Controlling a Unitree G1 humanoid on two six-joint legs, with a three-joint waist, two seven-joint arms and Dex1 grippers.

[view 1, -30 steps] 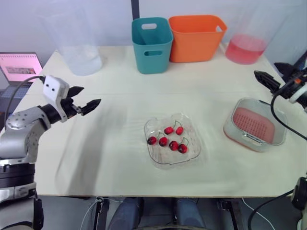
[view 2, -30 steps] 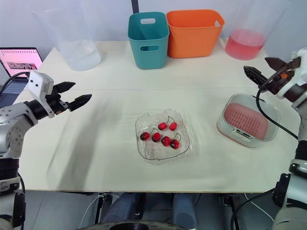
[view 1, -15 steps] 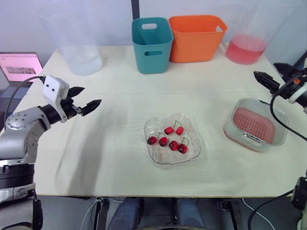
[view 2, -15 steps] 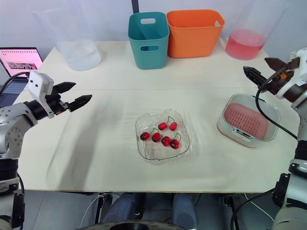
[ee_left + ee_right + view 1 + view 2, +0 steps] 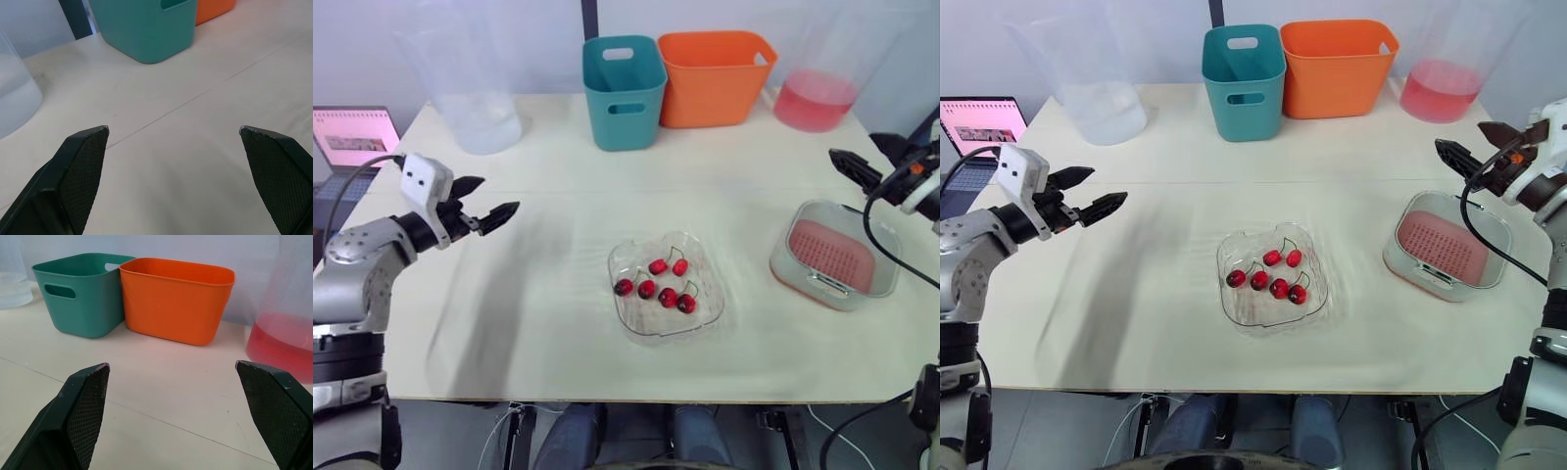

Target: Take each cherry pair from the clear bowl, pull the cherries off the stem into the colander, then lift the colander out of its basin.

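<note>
Left gripper (image 5: pixel 489 200) and right gripper (image 5: pixel 1469 145) hover agape.

Table (image 5: pixel 558 343) takes up most of the frame. Bowl (image 5: pixel 620 318) sits at centre, slightly low, with the cherries (image 5: pixel 658 284) in it (six, bunched near the middle). Basin (image 5: pixel 891 257) is at right centre, well apart from the bowl, with the colander (image 5: pixel 830 255) inside it. Along the top edge: jug (image 5: pixel 475 98) upper left, tall bin (image 5: pixel 623 98) and wide bin (image 5: pixel 713 83) side by side at top centre and just about touching, flask (image 5: pixel 818 93) upper right. Laptop (image 5: pixel 352 137) is at the left edge, off the table. Left gripper (image 5: pixel 497 194) hangs over the table's left side, right gripper (image 5: pixel 854 145) above the basin at the right edge.
</note>
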